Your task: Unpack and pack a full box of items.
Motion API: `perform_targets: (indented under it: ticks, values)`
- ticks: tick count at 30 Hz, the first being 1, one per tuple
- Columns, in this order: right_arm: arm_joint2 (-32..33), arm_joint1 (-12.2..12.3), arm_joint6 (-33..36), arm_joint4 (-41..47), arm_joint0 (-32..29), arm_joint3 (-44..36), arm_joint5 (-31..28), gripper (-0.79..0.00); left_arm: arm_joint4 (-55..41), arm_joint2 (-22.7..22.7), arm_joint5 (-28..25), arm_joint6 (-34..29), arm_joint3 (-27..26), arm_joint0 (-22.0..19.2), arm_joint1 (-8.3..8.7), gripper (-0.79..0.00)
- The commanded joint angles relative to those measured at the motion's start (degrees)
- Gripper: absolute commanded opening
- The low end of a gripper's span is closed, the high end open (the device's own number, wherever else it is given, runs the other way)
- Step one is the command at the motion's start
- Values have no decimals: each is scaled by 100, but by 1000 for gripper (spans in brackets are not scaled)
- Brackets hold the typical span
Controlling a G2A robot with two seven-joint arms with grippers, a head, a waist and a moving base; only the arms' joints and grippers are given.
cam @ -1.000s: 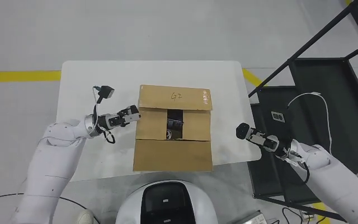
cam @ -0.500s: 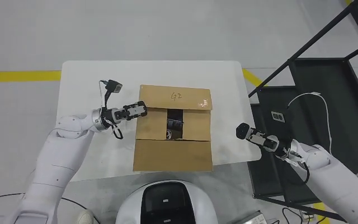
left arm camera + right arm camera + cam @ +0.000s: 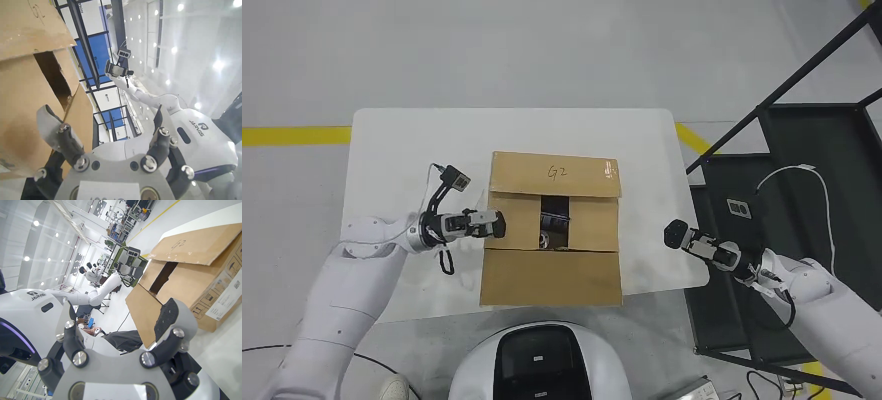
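Racking [image 3: 802, 150] of black metal stands just beside the right edge of the white table [image 3: 392, 140], with a white cable [image 3: 790, 180] looped over it. A yellow floor line [image 3: 292, 135] runs past the table's far side. My right arm comes in over that racking. Its right gripper [image 3: 674, 235] hangs at the table's right edge, well apart from the cardboard box [image 3: 552, 260], with its fingers [image 3: 170, 313] spread wide and nothing between them.

The box sits at the middle of the table, nearer the front edge than the back. Its far flap [image 3: 554, 175], which bears a handwritten mark, is folded in over the top, and its near flap is folded outward. The two side flaps below the far flap leave a dark slot [image 3: 554, 225] at the centre, and something dark lies in it that I cannot make out. In the right wrist view a white label [image 3: 223, 306] shows on the box's right-hand wall.

My left gripper [image 3: 492, 222] is at the box's left edge, level with the slot. Its jaws are wide open and hold nothing. One finger [image 3: 49, 121] lies across the cardboard and may be touching it; I cannot say for sure.

Bare table lies to the left of the box and behind it, and on the right too. The near flap reaches about to the table's front edge.
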Motion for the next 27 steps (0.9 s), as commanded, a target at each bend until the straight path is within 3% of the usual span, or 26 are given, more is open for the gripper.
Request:
perform_targets:
  ticks: [1,9,17,27]
  values:
    - [0,0,0,0,0,0,0,0,-94,71,63,129,187,-99,-42,0]
    - [0,0,0,0,0,0,0,0,-441,420,44,294,974,-643,-263,0]
    - [0,0,0,0,0,0,0,0,-616,684,-591,903,1767,-1383,-565,0]
    - [0,0,0,0,0,0,0,0,-1249,1021,-1079,1234,2693,-2157,-1036,0]
